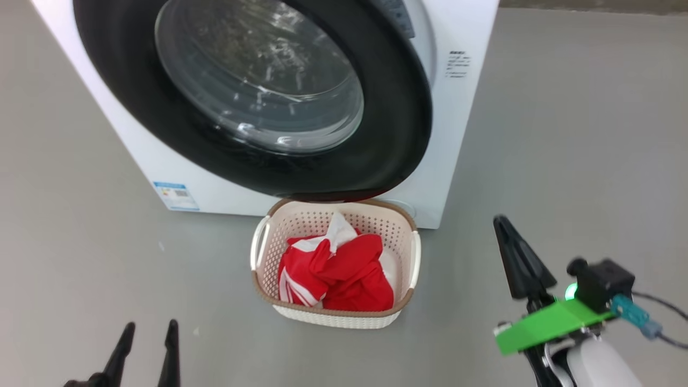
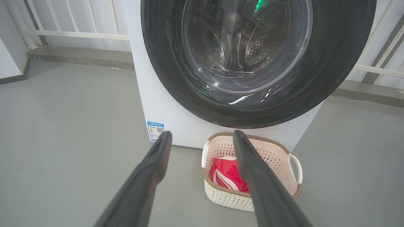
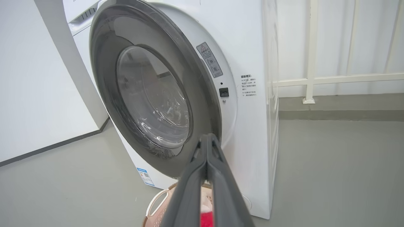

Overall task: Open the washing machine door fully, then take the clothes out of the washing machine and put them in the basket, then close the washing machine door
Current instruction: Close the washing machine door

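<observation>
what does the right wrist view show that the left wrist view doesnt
Right wrist view: the washing machine door seen from the side, standing ajar off the front, with the black latch socket and a grey warning label beside it, and the right gripper shut on nothing.
Left wrist view: the perforated drum through the glass, the open left gripper, and the striped red clothes lying in the basket.
Both: the white washing machine, its door, the blue sticker, the basket and some red fabric.
</observation>
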Controlling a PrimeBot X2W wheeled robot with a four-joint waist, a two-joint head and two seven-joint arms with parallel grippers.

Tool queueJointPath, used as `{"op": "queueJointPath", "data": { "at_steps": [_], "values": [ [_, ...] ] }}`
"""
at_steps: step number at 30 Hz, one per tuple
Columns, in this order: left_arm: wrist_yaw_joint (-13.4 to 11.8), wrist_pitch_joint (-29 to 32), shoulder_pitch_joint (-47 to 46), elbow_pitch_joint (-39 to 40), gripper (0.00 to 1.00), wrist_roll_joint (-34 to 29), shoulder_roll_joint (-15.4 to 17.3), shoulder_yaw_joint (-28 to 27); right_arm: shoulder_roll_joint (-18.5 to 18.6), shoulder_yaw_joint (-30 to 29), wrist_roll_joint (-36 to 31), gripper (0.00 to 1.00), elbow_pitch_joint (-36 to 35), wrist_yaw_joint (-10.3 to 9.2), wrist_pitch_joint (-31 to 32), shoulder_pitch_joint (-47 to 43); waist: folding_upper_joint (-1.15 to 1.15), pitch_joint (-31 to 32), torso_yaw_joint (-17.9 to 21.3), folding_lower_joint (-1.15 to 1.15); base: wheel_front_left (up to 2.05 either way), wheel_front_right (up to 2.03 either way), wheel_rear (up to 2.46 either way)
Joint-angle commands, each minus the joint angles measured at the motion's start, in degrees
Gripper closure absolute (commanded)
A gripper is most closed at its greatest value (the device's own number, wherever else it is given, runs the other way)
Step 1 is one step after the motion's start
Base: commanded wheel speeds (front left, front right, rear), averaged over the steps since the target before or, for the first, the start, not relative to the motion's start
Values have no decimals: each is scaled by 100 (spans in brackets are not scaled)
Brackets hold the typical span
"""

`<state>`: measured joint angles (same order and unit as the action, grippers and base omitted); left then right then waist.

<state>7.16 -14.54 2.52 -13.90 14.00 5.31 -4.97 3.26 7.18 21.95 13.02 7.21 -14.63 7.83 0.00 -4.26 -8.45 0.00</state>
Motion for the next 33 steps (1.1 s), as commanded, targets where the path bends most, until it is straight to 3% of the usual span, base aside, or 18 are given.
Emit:
{"op": "queueJointPath", "data": {
  "at_steps": [1,16,33],
  "values": [
    [33,-46,-269,173,0,-46,32,-120,27,171,118,100,-52,28,-37,381,0,-159,-175,0,0,0,0],
    [33,-46,-937,163,0,181,-157,452,10,-26,65,100,949,28,-37,2180,0,-996,-902,0,0,0,0],
    [33,-46,-1472,171,0,458,-239,781,207,-402,-93,100,1358,28,-37,3191,0,-1688,-1397,0,0,0,0]
  ]
}}
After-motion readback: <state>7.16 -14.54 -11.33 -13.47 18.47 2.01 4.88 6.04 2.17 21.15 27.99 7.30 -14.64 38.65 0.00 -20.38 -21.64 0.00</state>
